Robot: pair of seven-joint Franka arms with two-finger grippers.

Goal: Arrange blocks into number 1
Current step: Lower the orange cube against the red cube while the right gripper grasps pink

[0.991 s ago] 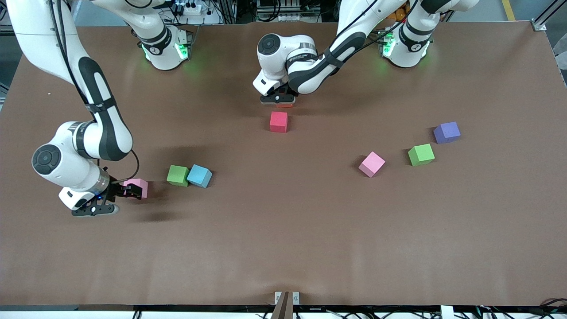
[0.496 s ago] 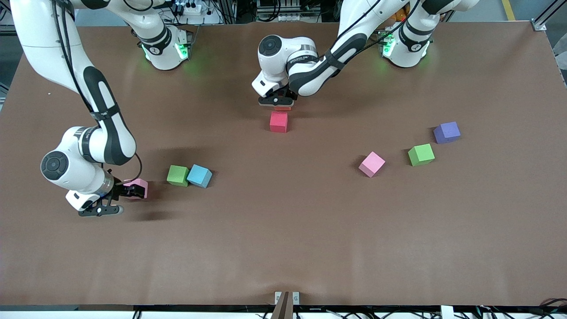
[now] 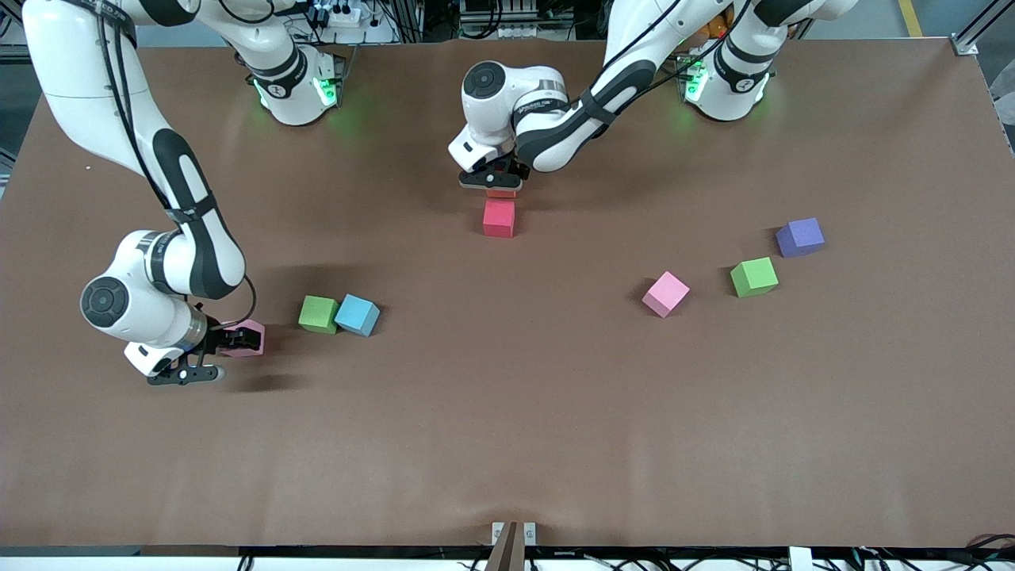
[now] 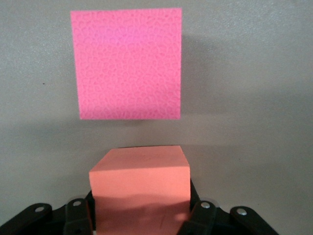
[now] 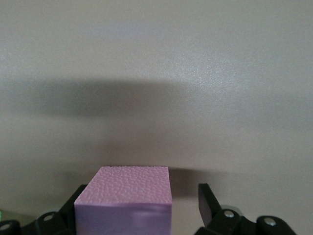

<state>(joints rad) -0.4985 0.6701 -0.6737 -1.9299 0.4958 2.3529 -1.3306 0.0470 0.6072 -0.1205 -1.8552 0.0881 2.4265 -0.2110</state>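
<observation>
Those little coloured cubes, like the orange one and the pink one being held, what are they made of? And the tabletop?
The orange block and pink block look like matte foam: pebbly, dull faces without shine. The table seems covered in a brown, matte sheet, perhaps paper or felt; hard to say.

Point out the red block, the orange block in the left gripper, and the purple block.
red block (image 3: 499,218): front view, top face.
orange block (image 4: 140,183): left wrist view, upper face.
purple block (image 3: 800,236): front view, top face.
</observation>
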